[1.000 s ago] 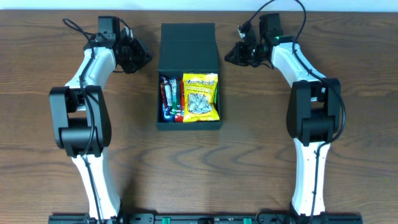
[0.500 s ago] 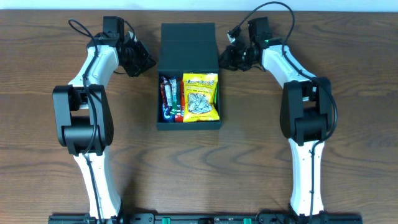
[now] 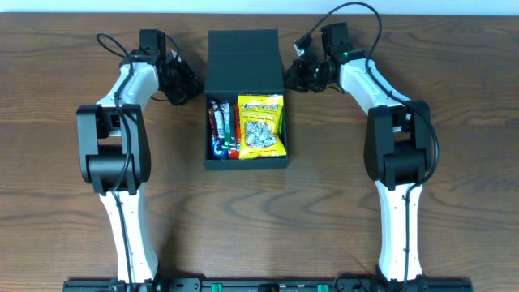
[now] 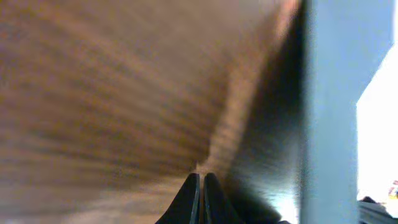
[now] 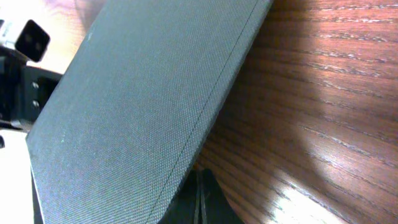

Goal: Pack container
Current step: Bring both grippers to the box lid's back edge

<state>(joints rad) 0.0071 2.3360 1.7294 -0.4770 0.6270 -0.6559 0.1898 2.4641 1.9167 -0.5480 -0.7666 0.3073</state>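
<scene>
Overhead, the container [image 3: 245, 57] sits mid-table, its long way running near to far, with the lid flap open at the far end. The left gripper [image 4: 200, 178] and right gripper [image 5: 199, 174] are pinched tight and empty, either side of the lid. The left wrist picture is blurry.

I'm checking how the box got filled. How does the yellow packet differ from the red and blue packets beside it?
The yellow packet lies flat, printed face up; the red and blue packets look wedged in on edge. The yellow packet spans most of the width of the container; the red and blue packets fill a narrow strip at the overhead view's left. Both sit inside the open container.
</scene>
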